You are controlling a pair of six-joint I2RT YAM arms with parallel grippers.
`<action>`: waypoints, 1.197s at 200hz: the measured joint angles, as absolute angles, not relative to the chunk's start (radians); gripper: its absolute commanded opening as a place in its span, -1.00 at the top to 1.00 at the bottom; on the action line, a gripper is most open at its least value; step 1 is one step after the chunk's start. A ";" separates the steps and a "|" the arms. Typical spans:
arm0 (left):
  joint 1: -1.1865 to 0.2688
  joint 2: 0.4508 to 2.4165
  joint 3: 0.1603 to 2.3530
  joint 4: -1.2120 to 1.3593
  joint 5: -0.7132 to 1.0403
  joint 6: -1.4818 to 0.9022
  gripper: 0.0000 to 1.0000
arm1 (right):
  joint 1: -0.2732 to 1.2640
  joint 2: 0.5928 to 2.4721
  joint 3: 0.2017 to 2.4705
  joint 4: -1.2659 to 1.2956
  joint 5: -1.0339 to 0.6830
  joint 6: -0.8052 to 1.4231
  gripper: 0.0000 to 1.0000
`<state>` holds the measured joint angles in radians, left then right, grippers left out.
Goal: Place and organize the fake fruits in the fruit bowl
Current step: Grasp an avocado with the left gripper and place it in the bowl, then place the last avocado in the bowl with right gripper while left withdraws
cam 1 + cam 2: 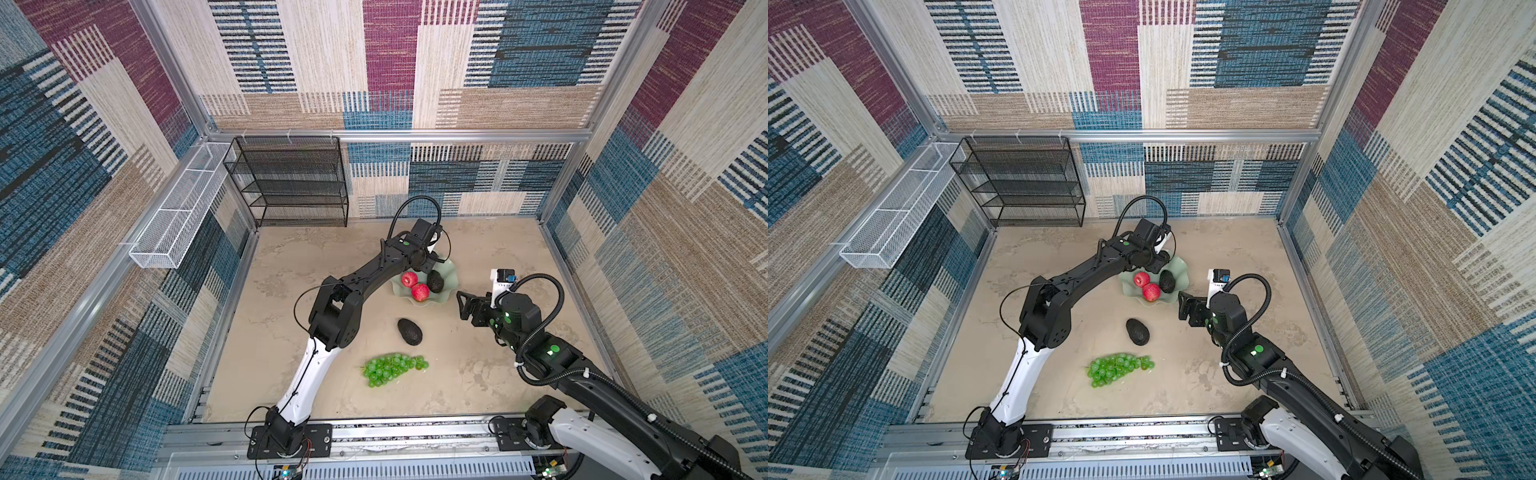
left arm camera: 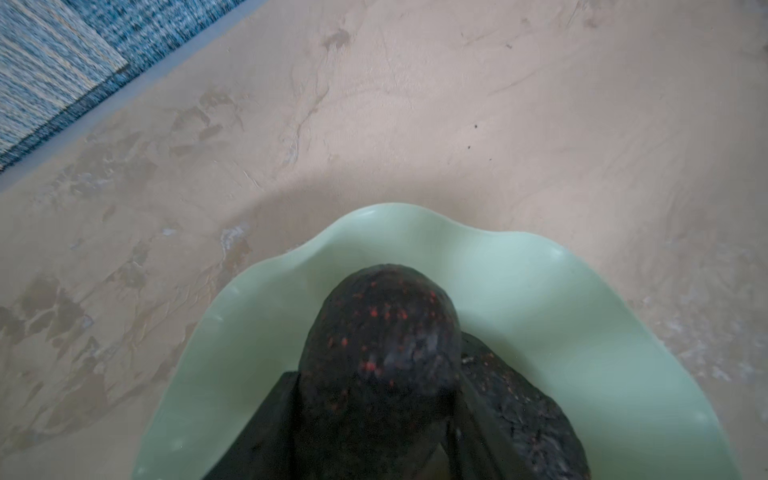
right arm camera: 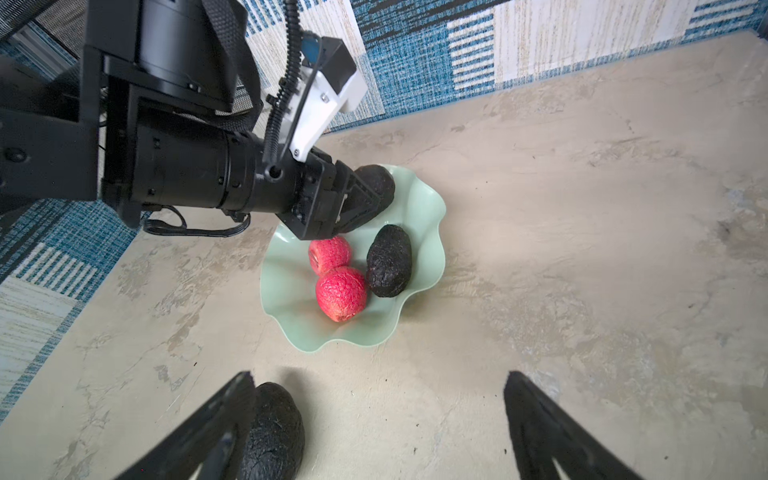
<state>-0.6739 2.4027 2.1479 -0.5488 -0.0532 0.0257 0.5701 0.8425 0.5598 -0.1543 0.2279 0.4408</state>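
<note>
We hold one avocado (image 2: pixel 378 345) low over the far side of the bowl (image 2: pixel 540 291). The left gripper (image 3: pixel 361 199) is clamped tight on its sides, likely so it can drop into the free space beside the lying avocado (image 3: pixel 389 261) and the apples (image 3: pixel 341 293). Its long axis runs in line with the fingers, blunt end pointing out toward the far rim. Our right gripper (image 3: pixel 378 376) hangs wide open and empty just short of the bowl, beside the table avocado (image 1: pixel 409 331), with the grapes (image 1: pixel 395 368) beyond, probably to stay clear.
</note>
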 measured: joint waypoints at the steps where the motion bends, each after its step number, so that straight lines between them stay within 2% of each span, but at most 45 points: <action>1: -0.674 2.403 2.148 -0.550 -0.053 0.025 0.04 | 0.570 0.844 0.560 -0.154 0.228 0.441 -0.89; 19: -0.674 2.411 2.141 -0.561 -0.053 0.018 -0.04 | 0.570 0.863 0.565 -0.154 0.228 0.440 -0.88; 39: -0.674 2.408 2.125 -0.562 -0.049 0.006 -0.26 | 0.570 0.882 0.569 -0.151 0.228 0.431 -0.88; 68: -0.670 2.370 2.091 -0.566 -0.046 -0.028 -0.40 | 0.570 0.924 0.579 -0.144 0.224 0.405 -0.85; 118: -0.612 2.079 1.914 -0.489 -0.047 -0.137 -0.49 | 0.621 1.047 0.636 -0.117 0.138 0.329 -0.77; 143: -0.562 1.839 1.675 -0.349 -0.058 -0.212 -0.52 | 0.681 1.104 0.648 -0.110 0.107 0.302 -0.74; 188: -0.460 1.383 1.083 -0.112 -0.135 -0.373 -0.58 | 0.797 1.267 0.665 -0.090 0.052 0.296 -0.71; 218: -0.406 1.154 0.785 -0.112 -0.178 -0.483 -0.58 | 0.853 1.388 0.712 -0.061 0.038 0.311 -0.71; 239: -0.393 1.018 0.659 -0.159 -0.180 -0.538 -0.59 | 0.862 1.470 0.736 -0.033 0.048 0.321 -0.66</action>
<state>-0.3935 1.0176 0.6590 -0.1589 -0.1799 -0.5385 0.8619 1.4696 0.7361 -0.0334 0.0479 0.3206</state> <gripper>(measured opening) 0.793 0.846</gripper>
